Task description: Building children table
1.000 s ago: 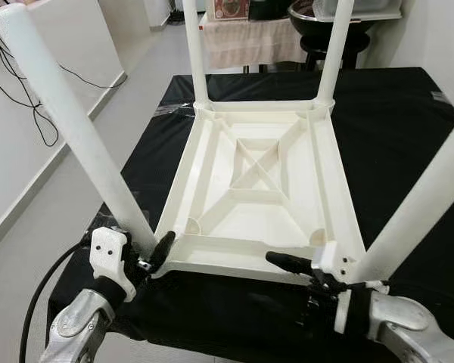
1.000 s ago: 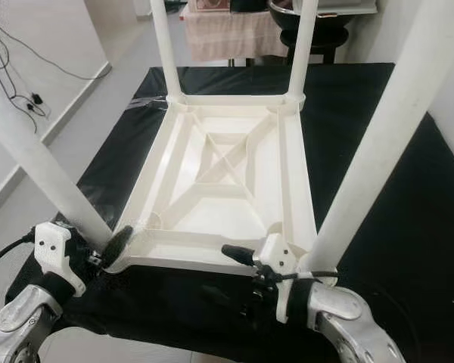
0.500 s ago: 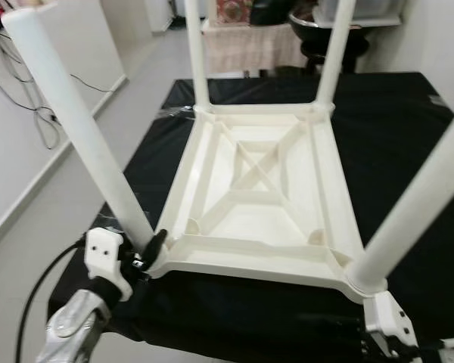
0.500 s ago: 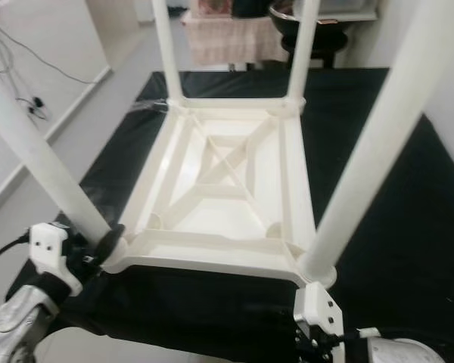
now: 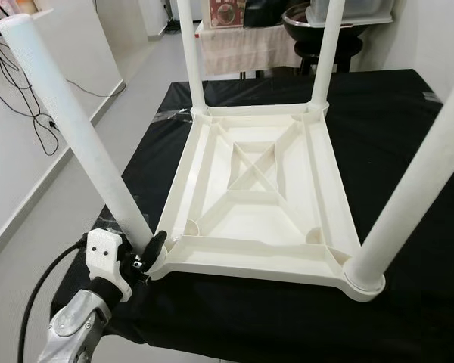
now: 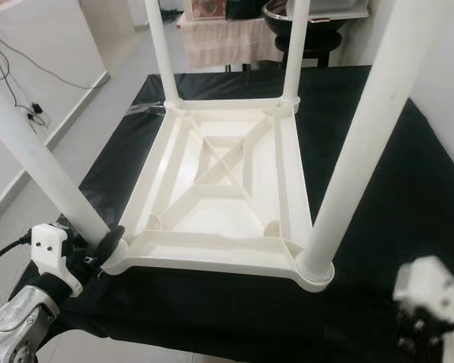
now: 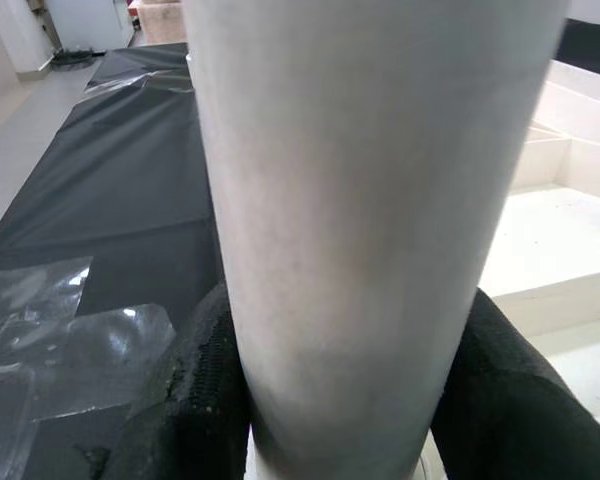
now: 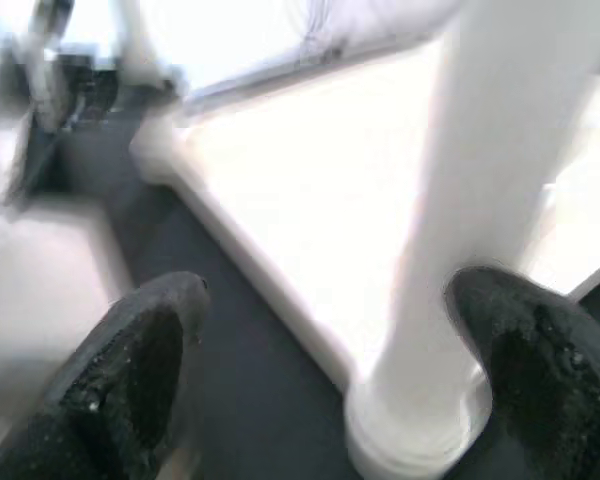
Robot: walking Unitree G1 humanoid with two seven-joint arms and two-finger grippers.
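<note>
Tops of 3 legs cut off by the edge of the head views: the near right leg (image 5: pixel 416 197) and the 2 far legs (image 5: pixel 191 53). Just the near left leg (image 5: pixel 76 136) seen all the way up to its round end. Cannot see what is under the black cloth (image 5: pixel 408 113).

Little white table (image 5: pixel 250 261) upside down on that black cloth, all 4 legs pointing up, crossed ribs showing on its underside.

Left gripper (image 5: pixel 155 246) down at the bottom of the near left leg, right by the table corner. Pinching that leg, with 1 black finger (image 7: pixel 205 390) pressed on each side of it. Leg so close to the left wrist camera that it blocks most of the table behind.

Right gripper (image 8: pixel 325 290) very blurry, low and off to the right of the near right corner. Fingers (image 8: pixel 140 370) spread wide, holding nothing. Near right leg a little way past the tips, not touching them.

Shiny clear tape (image 7: pixel 80 350) stuck on the cloth beside the left gripper. Black cables (image 5: pixel 23 98) on the floor and wall at the left. At the back, a pale cloth (image 5: pixel 234 45) hanging down and a big dark bowl (image 5: pixel 299 15), both partly behind the far legs.
</note>
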